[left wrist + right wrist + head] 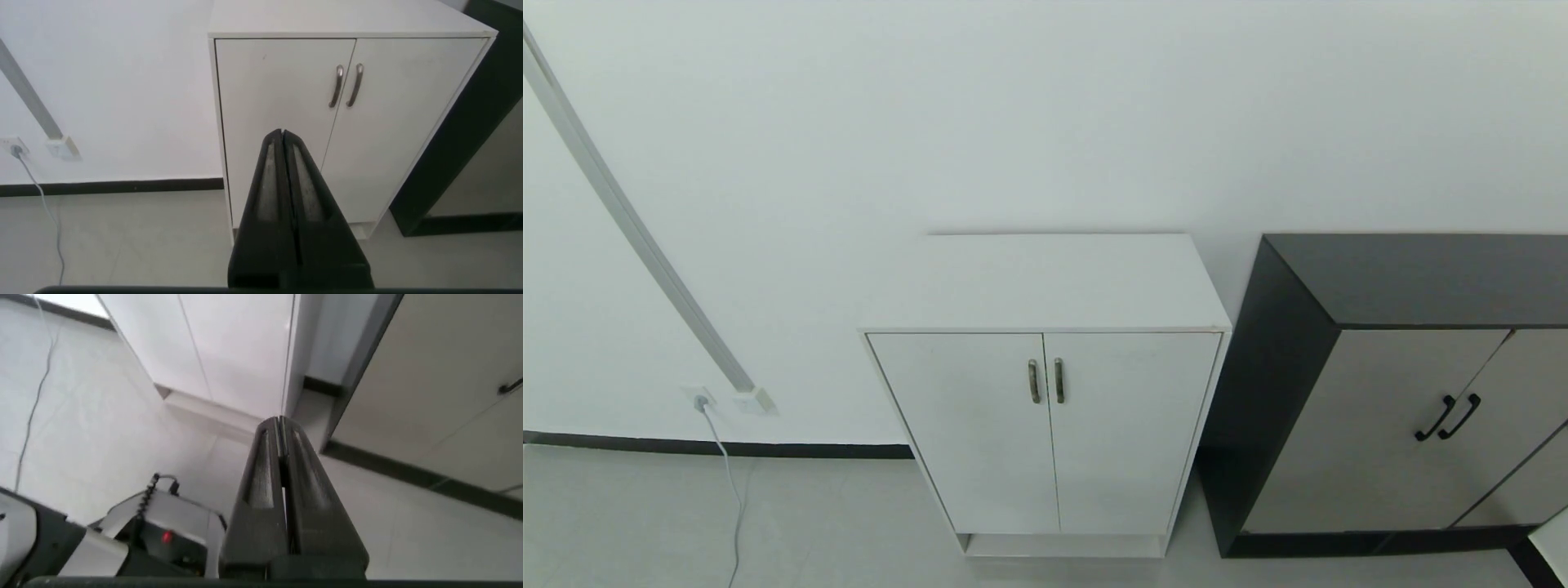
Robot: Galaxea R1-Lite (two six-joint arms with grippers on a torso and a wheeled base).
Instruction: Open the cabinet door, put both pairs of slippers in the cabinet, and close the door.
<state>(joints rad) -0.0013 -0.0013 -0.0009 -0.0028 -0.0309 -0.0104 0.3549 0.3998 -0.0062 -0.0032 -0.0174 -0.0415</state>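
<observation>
A white two-door cabinet (pixel 1045 425) stands against the wall with both doors closed; two metal handles (pixel 1046 380) sit side by side at the middle seam. In the left wrist view the same cabinet (pixel 343 114) faces me with its handles (pixel 346 85) ahead, and my left gripper (pixel 283 135) is shut, empty, held back from the doors. My right gripper (pixel 281 423) is shut and empty, held low over the floor near the gap between the white cabinet's base (pixel 237 343) and the dark cabinet.
A dark cabinet with grey doors and black handles (pixel 1405 408) stands close to the right of the white one. A wall socket with a grey cable (pixel 719 457) is on the left. Open grey floor (pixel 686 531) lies in front of the wall.
</observation>
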